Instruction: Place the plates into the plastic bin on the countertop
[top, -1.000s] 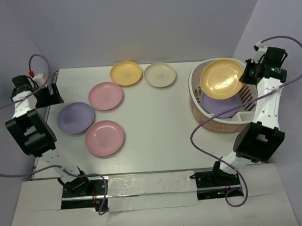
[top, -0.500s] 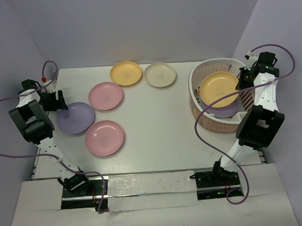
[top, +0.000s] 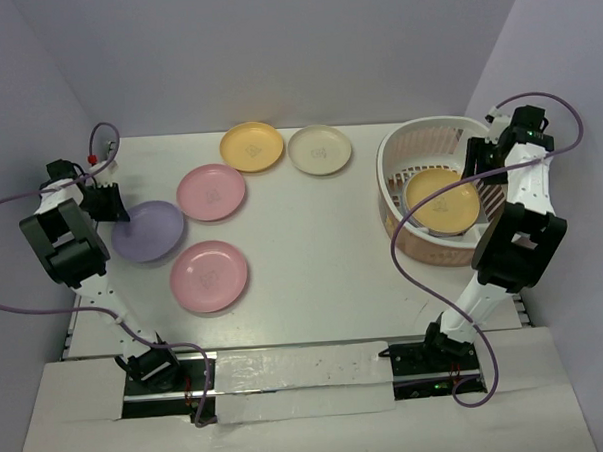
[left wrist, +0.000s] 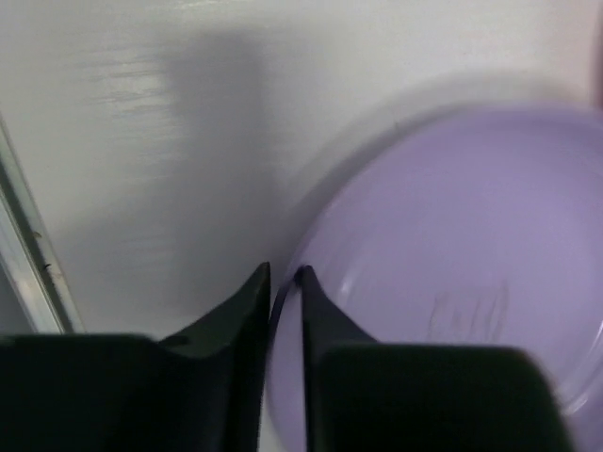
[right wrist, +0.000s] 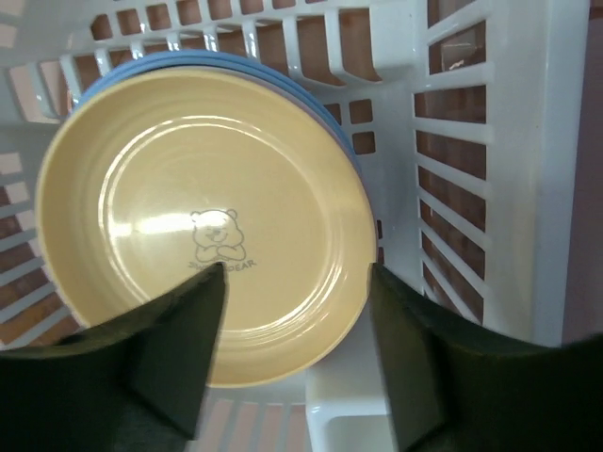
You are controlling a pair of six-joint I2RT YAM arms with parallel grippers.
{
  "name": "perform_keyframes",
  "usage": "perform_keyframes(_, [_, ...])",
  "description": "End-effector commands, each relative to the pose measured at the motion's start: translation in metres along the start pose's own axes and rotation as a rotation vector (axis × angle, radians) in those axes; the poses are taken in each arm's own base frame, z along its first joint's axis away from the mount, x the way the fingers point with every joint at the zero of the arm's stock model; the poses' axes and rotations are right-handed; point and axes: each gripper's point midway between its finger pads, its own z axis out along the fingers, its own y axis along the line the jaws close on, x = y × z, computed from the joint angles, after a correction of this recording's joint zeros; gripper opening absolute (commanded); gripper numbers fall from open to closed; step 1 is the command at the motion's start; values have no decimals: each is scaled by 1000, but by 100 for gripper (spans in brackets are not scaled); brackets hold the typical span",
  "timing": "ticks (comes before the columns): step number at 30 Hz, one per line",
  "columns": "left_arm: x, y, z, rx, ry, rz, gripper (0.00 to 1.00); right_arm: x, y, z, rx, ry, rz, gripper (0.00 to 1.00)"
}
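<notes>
On the white countertop (top: 312, 246) lie several plates: a lavender plate (top: 149, 231) (left wrist: 452, 311) at the left, two pink plates (top: 211, 191) (top: 209, 275), an orange-yellow plate (top: 251, 146) and a cream plate (top: 319, 149). My left gripper (top: 108, 202) (left wrist: 283, 275) is shut on the lavender plate's left rim. The white plastic bin (top: 399, 157) (right wrist: 490, 141) stands at the right. In it an orange-yellow plate (top: 442, 200) (right wrist: 203, 217) lies flat on a blue plate (right wrist: 301, 80). My right gripper (top: 479, 163) (right wrist: 297, 278) hangs open above it, holding nothing.
Lavender walls close in the back and both sides. A metal strip (left wrist: 24, 264) marks the counter's left edge, right beside my left gripper. Purple cables loop off both arms.
The right gripper opened and the orange-yellow plate dropped flat into the bin. The left gripper came down to the lavender plate's rim and shut on it.
</notes>
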Motion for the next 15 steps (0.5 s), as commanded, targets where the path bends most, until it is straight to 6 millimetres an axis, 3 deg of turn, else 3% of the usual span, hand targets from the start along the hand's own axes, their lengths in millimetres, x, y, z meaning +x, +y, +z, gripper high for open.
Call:
perform_keyframes(1, [16,0,16,13,55,-17,7,-40,21,-31,-15,-108,-40,76])
perform_keyframes(2, [14,0,14,13,51,-19,2,-45,31,-38,-30,-119,-50,77])
perform_keyframes(4, [5,-3,5,15,28,-21,0,-61,52,-56,-65,-169,-79,79])
perform_keyframes(6, [-12,-3,-10,4,-5,-18,0,-72,86,-74,-125,-218,-126,90])
perform_keyframes(9, [-51,-7,-48,-8,-98,-1,0,-85,140,-103,-207,-293,-210,98])
perform_keyframes(11, [-76,-9,-71,-19,-158,16,0,-88,160,-111,-240,-316,-238,100])
perform_keyframes(15, [-117,-39,-125,5,-268,64,0,-84,245,-141,-398,-364,-327,100])
